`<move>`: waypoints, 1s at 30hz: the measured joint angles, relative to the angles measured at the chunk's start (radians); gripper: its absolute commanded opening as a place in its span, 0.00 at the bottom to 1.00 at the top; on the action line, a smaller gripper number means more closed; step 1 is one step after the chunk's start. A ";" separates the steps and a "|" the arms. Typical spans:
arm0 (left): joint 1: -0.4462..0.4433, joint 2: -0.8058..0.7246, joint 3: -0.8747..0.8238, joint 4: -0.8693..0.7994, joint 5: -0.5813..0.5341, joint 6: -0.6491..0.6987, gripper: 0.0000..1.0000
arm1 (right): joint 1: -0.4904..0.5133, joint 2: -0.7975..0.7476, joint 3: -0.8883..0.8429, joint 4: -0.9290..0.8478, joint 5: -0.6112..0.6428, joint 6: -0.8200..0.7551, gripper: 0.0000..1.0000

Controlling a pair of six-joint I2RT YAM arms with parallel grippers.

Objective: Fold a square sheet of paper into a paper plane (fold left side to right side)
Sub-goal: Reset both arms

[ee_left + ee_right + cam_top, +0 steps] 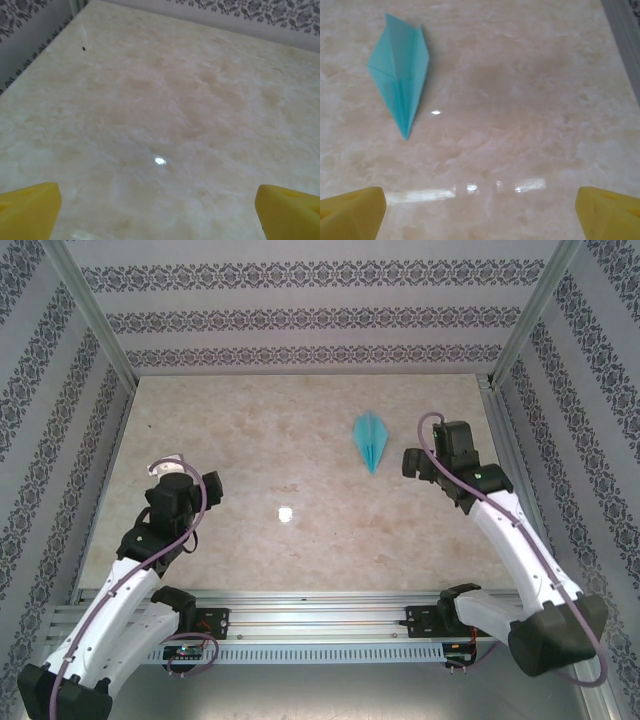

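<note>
Paper plane (pixel 399 70) ahead-left of parted right jaws

White arms (pixel 520 540), purple cables (pixel 204 498)

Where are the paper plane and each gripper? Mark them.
paper plane (pixel 399 75): right wrist view, on its centre crease.
right gripper (pixel 480 212): right wrist view, midway between its open yellow fingers.
left gripper (pixel 160 212): left wrist view, midway between its open yellow fingers.
</note>
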 measured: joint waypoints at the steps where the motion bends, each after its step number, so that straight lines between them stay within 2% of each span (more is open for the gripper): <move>1: 0.003 0.005 -0.015 0.033 -0.030 0.018 1.00 | -0.020 -0.030 -0.047 0.037 0.006 -0.003 0.98; 6: 0.047 0.068 -0.097 0.234 -0.116 0.142 1.00 | -0.089 -0.099 -0.269 0.290 0.042 -0.047 0.98; 11: 0.106 0.200 -0.163 0.424 -0.116 0.232 1.00 | -0.158 -0.006 -0.400 0.567 0.059 -0.088 0.98; 15: 0.117 0.329 -0.208 0.578 -0.086 0.280 1.00 | -0.217 0.148 -0.458 0.795 0.055 -0.103 0.98; 18: 0.119 0.405 -0.243 0.695 -0.055 0.306 1.00 | -0.222 0.237 -0.473 0.913 0.034 -0.129 0.98; 30: 0.132 0.596 -0.317 1.133 0.139 0.407 1.00 | -0.222 0.413 -0.478 1.329 -0.076 -0.204 0.98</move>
